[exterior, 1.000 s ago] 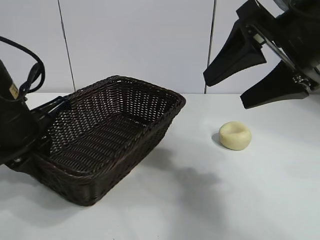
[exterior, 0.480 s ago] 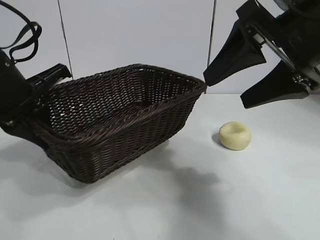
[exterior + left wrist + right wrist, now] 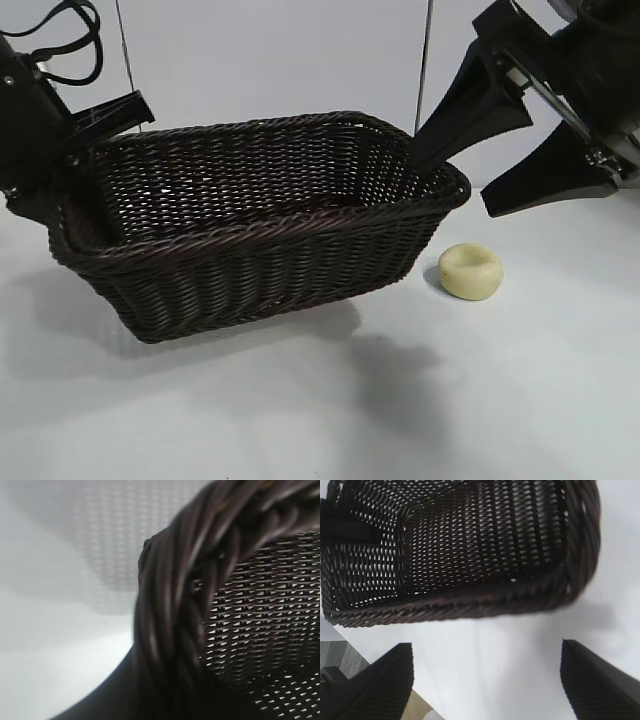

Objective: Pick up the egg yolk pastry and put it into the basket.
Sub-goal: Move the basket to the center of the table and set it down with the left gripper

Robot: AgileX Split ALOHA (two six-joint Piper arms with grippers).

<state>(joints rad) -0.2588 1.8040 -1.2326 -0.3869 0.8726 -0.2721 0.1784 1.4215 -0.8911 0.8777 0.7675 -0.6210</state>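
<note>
The egg yolk pastry (image 3: 470,270), a small pale yellow puck with a dimple, lies on the white table right of centre. The dark woven basket (image 3: 260,225) is held by its left rim in my left gripper (image 3: 70,165), which is shut on the braided rim (image 3: 175,605). The basket looks raised off the table, and its right end is above the pastry. My right gripper (image 3: 452,183) hangs open and empty above the pastry and the basket's right end. The right wrist view shows the basket (image 3: 470,555) beyond the open gripper (image 3: 485,652); the pastry is out of that view.
The white table (image 3: 500,400) extends in front and to the right of the pastry. A white panelled wall (image 3: 280,60) stands behind. The table's edge (image 3: 427,700) shows in the right wrist view.
My left gripper has lifted the basket and carried it to the right, until its right end reaches above the pastry. The right gripper and the pastry have not moved.
</note>
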